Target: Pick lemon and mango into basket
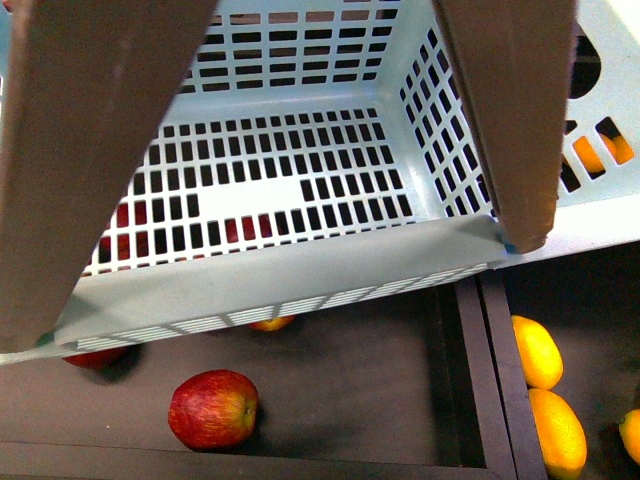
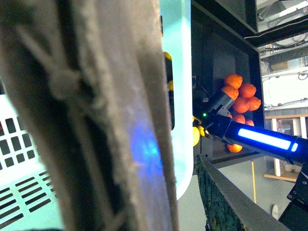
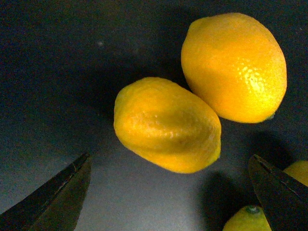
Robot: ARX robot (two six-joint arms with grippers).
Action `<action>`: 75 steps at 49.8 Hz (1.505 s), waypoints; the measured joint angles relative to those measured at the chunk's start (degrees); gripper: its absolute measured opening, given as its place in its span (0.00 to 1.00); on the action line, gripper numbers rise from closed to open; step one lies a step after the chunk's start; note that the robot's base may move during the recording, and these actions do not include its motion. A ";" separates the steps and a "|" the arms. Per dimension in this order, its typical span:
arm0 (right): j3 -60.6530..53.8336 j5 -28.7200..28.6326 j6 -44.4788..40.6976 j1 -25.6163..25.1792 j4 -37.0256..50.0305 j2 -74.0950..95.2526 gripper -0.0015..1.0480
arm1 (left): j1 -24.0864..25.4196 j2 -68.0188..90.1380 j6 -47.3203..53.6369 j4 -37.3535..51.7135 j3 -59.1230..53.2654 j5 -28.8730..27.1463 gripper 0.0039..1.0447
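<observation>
The light teal basket [image 1: 300,280] hangs close in front of me and fills the upper front view, its brown handle [image 1: 90,150] crossing at both sides. My left gripper is shut on that handle [image 2: 110,120], whose brown moulded ribs show; one dark finger [image 2: 226,202] shows beside it. My right gripper [image 3: 173,202] is open just above a dark shelf floor. A yellow lemon [image 3: 166,125] lies just beyond its jaws, touching a second lemon [image 3: 234,67]. Yellow oval fruits [image 1: 537,350] lie at the right in the front view. I see no plain golden mango.
A red-blushed fruit [image 1: 212,408] lies on the dark tray below the basket, with more red fruit showing through its slots. A dark divider [image 1: 490,380] splits the trays. A pile of oranges [image 2: 240,96] sits beyond my right arm's blue light strip [image 2: 264,139]. A small stemmed yellow fruit [image 3: 248,219] lies by the right finger.
</observation>
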 joint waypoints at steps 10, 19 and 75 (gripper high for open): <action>5.07 -0.26 1.18 0.39 -2.10 3.04 0.92 | 0.00 0.00 -0.02 0.00 0.00 0.00 0.26; 8.22 -0.20 1.88 0.52 -3.26 5.11 0.92 | -0.02 0.00 0.00 0.00 0.00 0.07 0.26; 17.35 -2.23 6.47 -1.03 -8.04 11.45 0.67 | 0.00 0.00 0.00 0.00 0.00 0.00 0.26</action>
